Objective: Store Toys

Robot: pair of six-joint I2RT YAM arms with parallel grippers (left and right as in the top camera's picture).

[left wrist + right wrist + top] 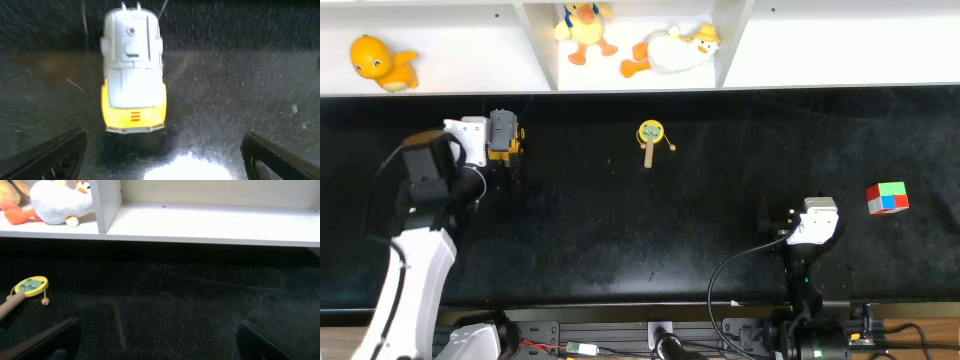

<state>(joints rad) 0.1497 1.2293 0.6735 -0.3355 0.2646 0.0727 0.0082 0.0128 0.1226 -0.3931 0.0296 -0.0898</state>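
A grey and yellow toy truck (503, 135) (133, 75) stands on the black mat at the back left, just ahead of my left gripper (490, 150) (162, 155), which is open with its fingers wide apart and the truck beyond them. A small yellow rattle drum with a wooden handle (650, 140) (25, 291) lies mid-mat. A colour cube (887, 198) sits at the far right. My right gripper (812, 222) (160, 340) is held up above the mat near the front right, open, with nothing between its fingers.
A white shelf (470, 85) (200, 225) runs along the back. It holds a yellow duck (382, 60) in the left bay, and a plush duck (584, 28) and a white plush goose (672, 50) (60, 202) in the middle bay.
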